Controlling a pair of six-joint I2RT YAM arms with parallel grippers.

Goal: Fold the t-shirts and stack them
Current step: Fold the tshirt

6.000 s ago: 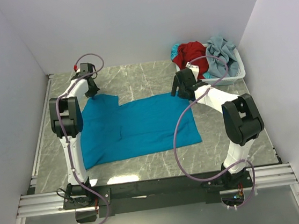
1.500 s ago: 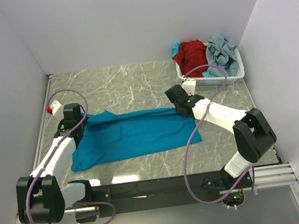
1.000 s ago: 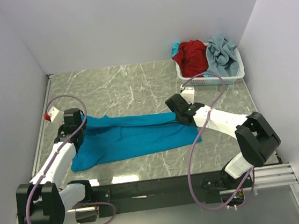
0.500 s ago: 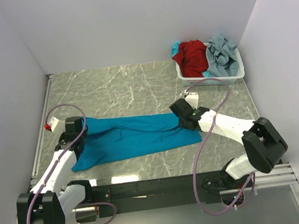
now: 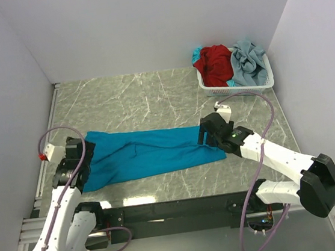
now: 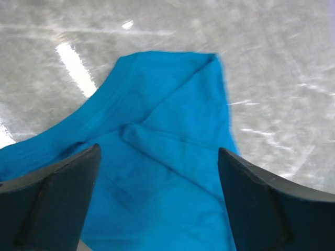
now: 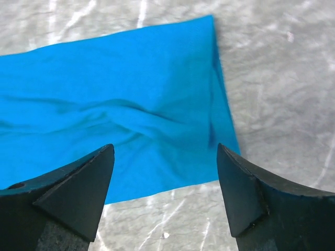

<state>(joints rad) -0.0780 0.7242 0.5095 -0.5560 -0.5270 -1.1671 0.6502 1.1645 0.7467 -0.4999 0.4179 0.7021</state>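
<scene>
Currently left gripper (image 6: 158, 150) and right gripper (image 7: 165, 146) are both spread wide, gripping nothing, at opposite ends of the teal-blue shirt (image 5: 146, 155), which lies folded lengthwise on the table (image 5: 152, 97); contact unclear. Farther back, the red shirt (image 5: 214, 59) and grey-blue shirt (image 5: 248, 59) sit bunched in the basket (image 5: 239, 87).

A grey marble-patterned table (image 5: 152, 97) is enclosed by plain pale walls (image 5: 144, 25) at the back and both sides. A white plastic lattice basket (image 5: 245, 88) is set in its far right corner, near the right wall. What appears to be a metal rail (image 5: 50, 111) is run along the table's left edge.
</scene>
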